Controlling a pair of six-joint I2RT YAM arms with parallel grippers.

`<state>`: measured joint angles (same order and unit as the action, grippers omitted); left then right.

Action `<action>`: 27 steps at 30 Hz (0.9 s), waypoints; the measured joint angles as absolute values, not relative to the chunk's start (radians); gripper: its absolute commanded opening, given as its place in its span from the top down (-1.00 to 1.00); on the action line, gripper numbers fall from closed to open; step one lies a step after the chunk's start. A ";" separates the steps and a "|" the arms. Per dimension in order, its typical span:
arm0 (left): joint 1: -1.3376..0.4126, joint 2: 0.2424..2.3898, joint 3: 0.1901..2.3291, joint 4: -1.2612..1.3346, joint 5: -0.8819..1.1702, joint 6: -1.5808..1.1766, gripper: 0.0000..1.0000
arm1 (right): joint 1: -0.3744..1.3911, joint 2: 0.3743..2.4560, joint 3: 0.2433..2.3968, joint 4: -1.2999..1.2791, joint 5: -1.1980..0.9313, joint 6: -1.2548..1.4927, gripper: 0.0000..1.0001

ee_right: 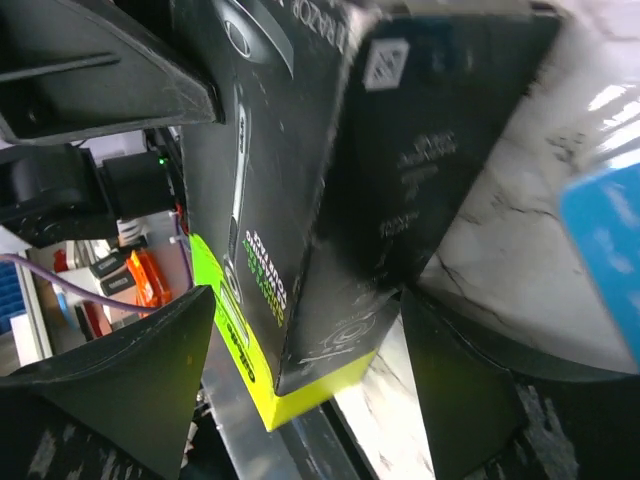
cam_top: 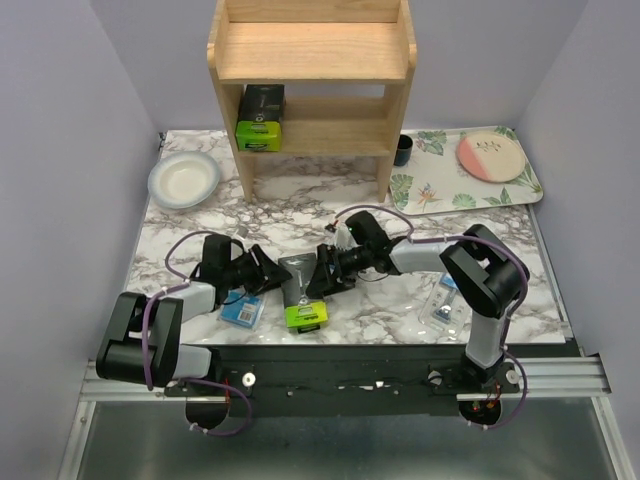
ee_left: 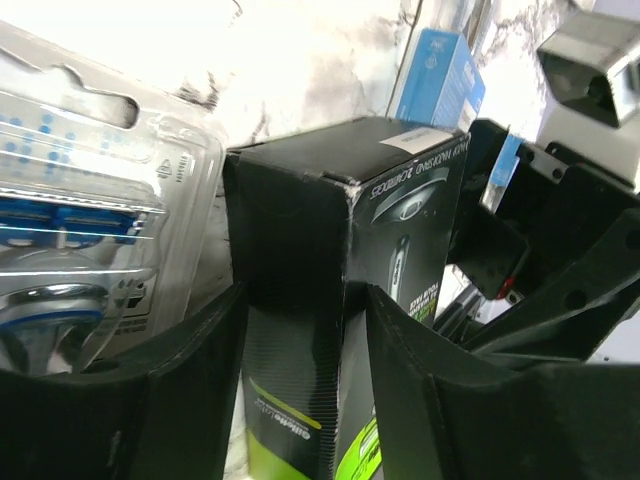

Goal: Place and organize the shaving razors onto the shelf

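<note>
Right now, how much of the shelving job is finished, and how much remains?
Done: one black box sits on the lower tier of the shelf. In hand: the second black box is between the left hand and the right hand; whether either grips it, I cannot tell. Left: that box, plus the blister pack near the left arm and the blister pack near the right arm.

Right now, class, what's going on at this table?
Both arms are on one black razor box near the table front: the left gripper and right gripper each have fingers either side of it, though a firm grip can't be confirmed. Another black box already sits on the shelf lower tier. Two blister packs lie on the table.
</note>
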<state>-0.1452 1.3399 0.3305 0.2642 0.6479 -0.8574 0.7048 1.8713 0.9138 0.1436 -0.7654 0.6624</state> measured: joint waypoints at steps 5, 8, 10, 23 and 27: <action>-0.140 1.321 0.319 0.267 0.624 -0.861 -0.85 | 0.750 1.918 0.987 0.104 -0.756 0.698 -0.34; -0.150 1.287 0.318 0.273 0.602 -0.871 -0.97 | 0.764 1.936 1.002 0.110 -0.759 0.716 0.02; -0.165 1.260 0.315 0.272 0.576 -0.870 -0.97 | 0.771 1.953 1.015 0.107 -0.764 0.733 0.15; -0.185 1.283 0.317 0.354 0.532 -0.903 -0.97 | 0.776 1.921 1.044 0.062 -0.783 0.678 0.92; -0.187 1.282 0.340 0.300 0.527 -0.907 -0.97 | 0.780 1.866 1.044 0.049 -0.776 0.604 0.99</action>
